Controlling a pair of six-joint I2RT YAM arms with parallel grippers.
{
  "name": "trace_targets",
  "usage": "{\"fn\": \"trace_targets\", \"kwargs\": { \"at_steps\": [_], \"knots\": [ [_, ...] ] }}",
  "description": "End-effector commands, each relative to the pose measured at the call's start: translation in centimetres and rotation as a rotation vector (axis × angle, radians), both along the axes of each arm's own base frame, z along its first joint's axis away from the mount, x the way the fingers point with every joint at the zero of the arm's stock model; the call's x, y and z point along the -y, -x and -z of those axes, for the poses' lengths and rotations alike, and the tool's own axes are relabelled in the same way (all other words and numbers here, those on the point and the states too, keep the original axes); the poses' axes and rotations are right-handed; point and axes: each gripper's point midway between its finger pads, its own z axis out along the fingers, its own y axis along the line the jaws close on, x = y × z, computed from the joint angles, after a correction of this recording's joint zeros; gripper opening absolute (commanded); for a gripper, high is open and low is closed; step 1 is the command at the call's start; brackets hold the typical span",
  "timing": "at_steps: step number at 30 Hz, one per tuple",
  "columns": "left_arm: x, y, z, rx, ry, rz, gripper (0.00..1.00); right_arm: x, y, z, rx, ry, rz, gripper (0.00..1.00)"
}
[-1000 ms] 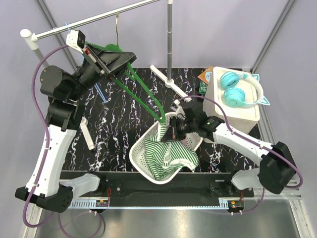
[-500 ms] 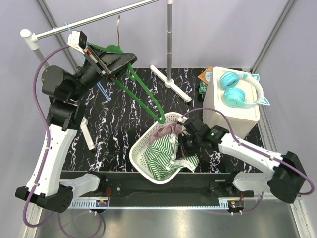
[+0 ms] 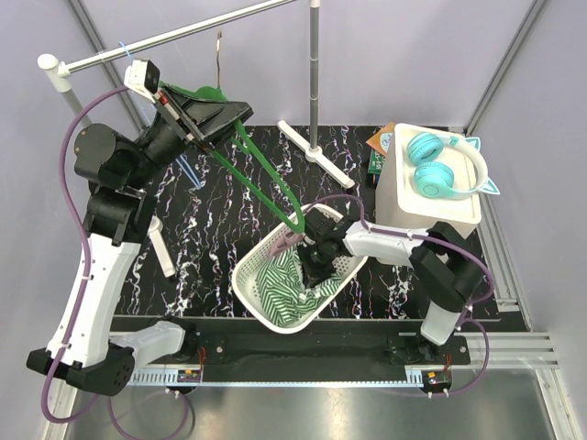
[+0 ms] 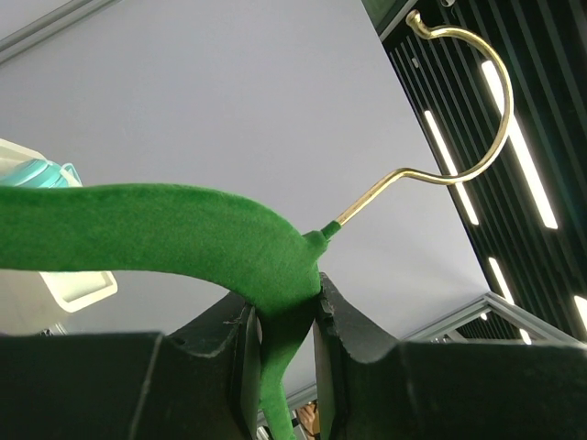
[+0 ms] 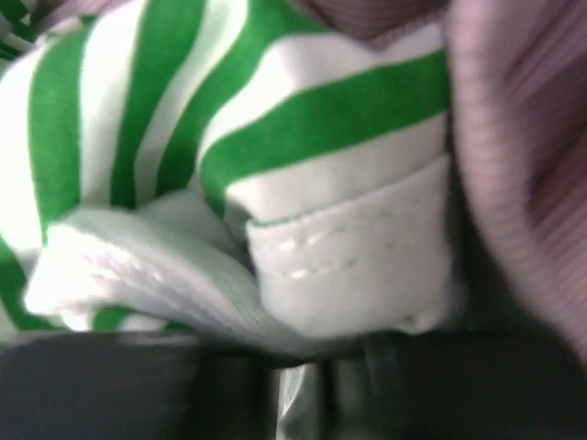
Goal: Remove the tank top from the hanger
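My left gripper (image 3: 213,117) is raised at the back left, shut on the neck of the green velvet hanger (image 3: 261,174). The hanger is bare and its lower end reaches the white basket's (image 3: 240,284) far rim. In the left wrist view the jaws (image 4: 284,312) pinch the hanger (image 4: 183,238) just below its gold hook (image 4: 459,101). The green-and-white striped tank top (image 3: 280,289) lies bunched in the basket. My right gripper (image 3: 312,266) is down in the basket, starting to open at a white hem fold of the tank top (image 5: 275,119); its jaws (image 5: 316,367) stand nearly together.
A mauve garment (image 5: 523,137) lies beside the tank top in the basket. A white box (image 3: 431,197) with teal headphones (image 3: 445,165) stands at the right. A clothes rail (image 3: 183,32) and its pole (image 3: 315,73) stand at the back. A white bar (image 3: 162,246) lies left.
My right gripper has moved down into the basket. The basket has shifted slightly left. The left gripper has held the hanger still.
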Motion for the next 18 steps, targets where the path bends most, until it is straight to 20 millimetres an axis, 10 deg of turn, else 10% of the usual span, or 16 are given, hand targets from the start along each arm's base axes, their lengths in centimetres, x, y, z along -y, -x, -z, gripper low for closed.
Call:
{"fn": "trace_targets", "kwargs": {
  "at_steps": [1, 10, 18],
  "knots": [
    [-0.7, 2.0, -0.8, 0.073, -0.003, -0.003, 0.00, 2.1, -0.9, -1.3, 0.125, 0.062, -0.013, 0.33],
    [0.3, -0.5, 0.9, 0.052, -0.034, 0.001, 0.00, 3.0, -0.6, -14.5, 0.272, -0.075, 0.021, 0.96],
    [1.1, -3.0, 2.8, 0.031, -0.088, -0.015, 0.00, 5.3, 1.0, -26.2, 0.501, -0.319, 0.046, 1.00]
  ]
}}
